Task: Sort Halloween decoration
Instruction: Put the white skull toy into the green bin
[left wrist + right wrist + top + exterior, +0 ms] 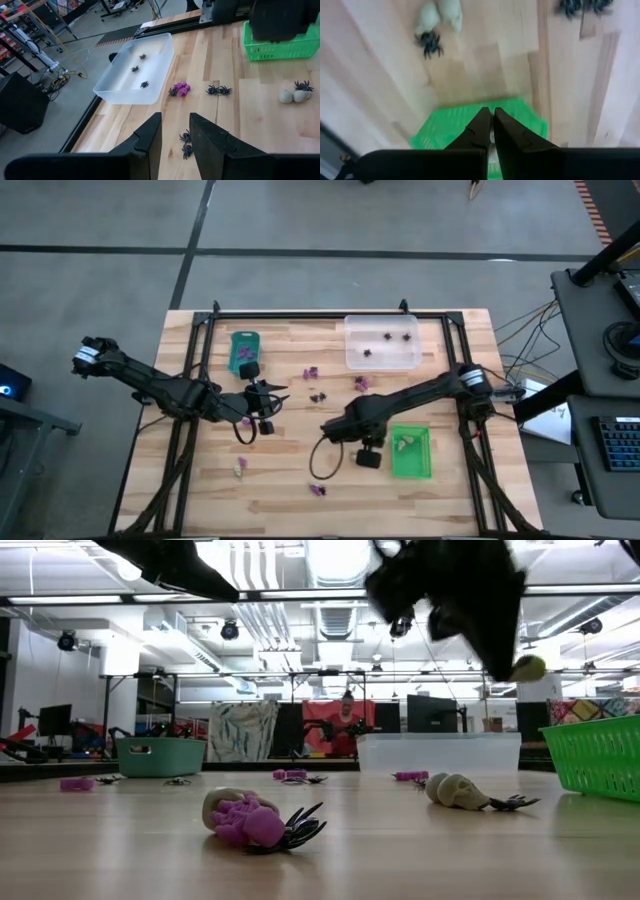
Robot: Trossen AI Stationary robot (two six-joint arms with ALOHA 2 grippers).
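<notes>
The Halloween decoration (314,371) lies scattered as tiny purple, black and cream trinkets over the wooden counter (290,470), too small for any pointing direction to be read from above. In the low view a purple piece (245,820) lies against a black spider (300,825) whose legs splay toward the right of that picture, and a cream skull (455,790) lies on its side with its long axis running across that picture, a second black spider (513,802) at its right end.

Three black spiders sit inside the clear tray (383,360) at the far side of the counter; the teal tray (244,350) stands far left, and two pale pieces rest in the green tray (411,465) at the right.

The left end effector (175,135) hangs over the counter's middle left, its fingers (150,137) parted a little with nothing between them and a pair of black spiders (186,145) below the gap.

The right end effector (490,131) hangs beside the green tray's far-left corner, its fingers pressed together; whether anything is pinched there cannot be told
</notes>
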